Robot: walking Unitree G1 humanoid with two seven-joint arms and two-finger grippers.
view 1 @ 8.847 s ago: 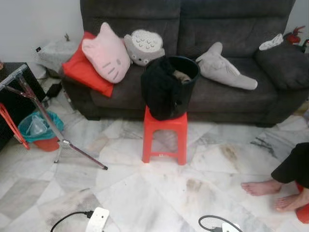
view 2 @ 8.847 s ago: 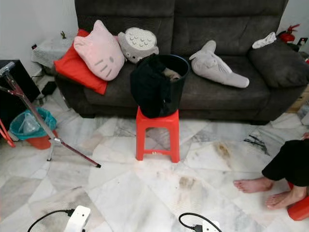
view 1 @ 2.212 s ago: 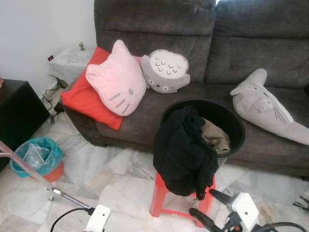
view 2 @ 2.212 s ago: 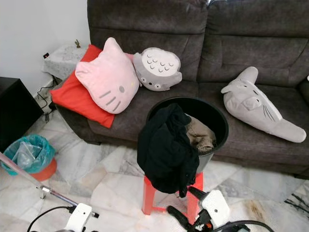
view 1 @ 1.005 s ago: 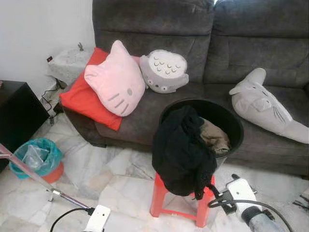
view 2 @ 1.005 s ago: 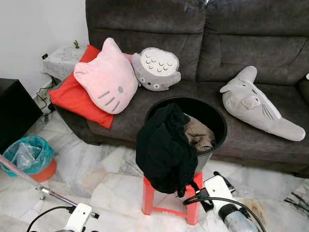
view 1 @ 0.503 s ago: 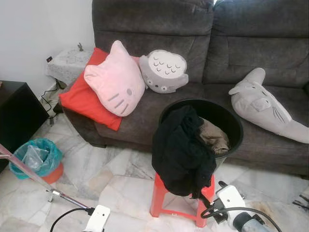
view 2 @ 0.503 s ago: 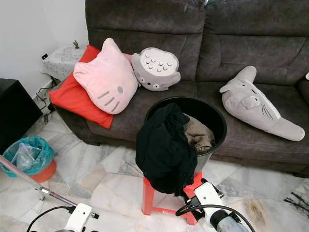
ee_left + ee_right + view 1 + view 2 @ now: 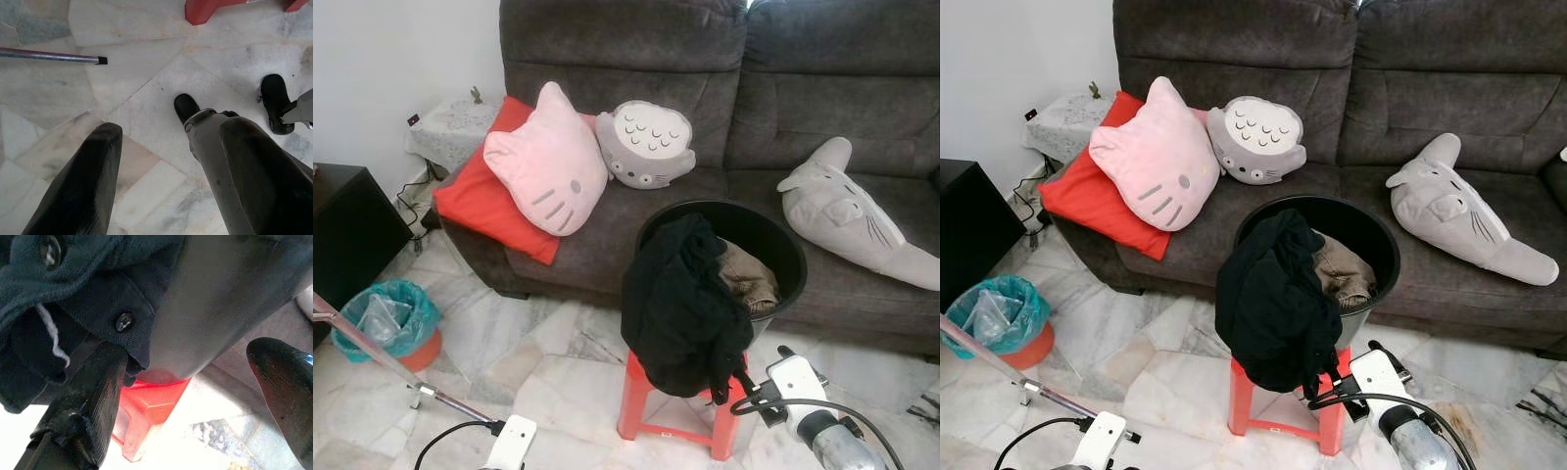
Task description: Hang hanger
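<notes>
A black garment [image 9: 680, 304] hangs over the rim of a black bucket [image 9: 773, 245], which stands on a red stool [image 9: 641, 411] in front of the sofa. A tan cloth [image 9: 744, 274] lies inside the bucket. My right gripper [image 9: 754, 380] is low beside the stool's right side, at the garment's bottom hem. In the right wrist view the right gripper [image 9: 186, 352] is open, with one finger [image 9: 98, 387] touching the buttoned dark cloth [image 9: 73, 293] and the stool [image 9: 146, 406] below. My left gripper [image 9: 171, 129] hangs open over the marble floor.
A dark grey sofa [image 9: 705, 59] holds a pink cat cushion [image 9: 548, 166], a red cushion [image 9: 475, 196] and grey plush toys [image 9: 646, 147]. A teal bin [image 9: 386, 318] and a metal stand leg [image 9: 382, 367] lie at the left.
My right gripper has moved up and well forward beside the stool. The garment and bucket have not moved.
</notes>
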